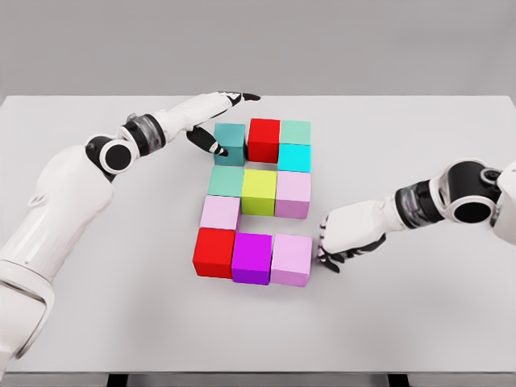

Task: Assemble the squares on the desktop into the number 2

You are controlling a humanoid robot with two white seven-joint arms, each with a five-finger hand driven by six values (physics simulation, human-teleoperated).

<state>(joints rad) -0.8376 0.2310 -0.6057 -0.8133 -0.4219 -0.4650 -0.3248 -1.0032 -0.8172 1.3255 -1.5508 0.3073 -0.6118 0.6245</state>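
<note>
From the head view, eleven cubes sit close-packed on the white bench [97, 322], laid out in the form of a 2. The top row runs dark teal cube [230, 139], red cube [264, 137], mint cube [295, 131]; a cyan cube [294, 156] sits just below the mint one. The middle row is a green-teal cube [226, 180], a yellow-green cube [259, 189] and a pale pink cube [293, 193]. Below the green-teal one lies a light lilac cube [219, 213], then the bottom row: a second red cube [214, 251], a magenta cube [251, 256] and a pink cube [291, 260]. The left hand [211, 117] hovers at the dark teal cube, fingers stretched out and released, its thumb hiding part of that cube's left face. The right hand [345, 234] rests just beside the pink cube, fingers curled loosely downward, grasping nothing; whether the fingertips touch the cube is hard to make out. Both upper arms are cut off by the frame edges.
</note>
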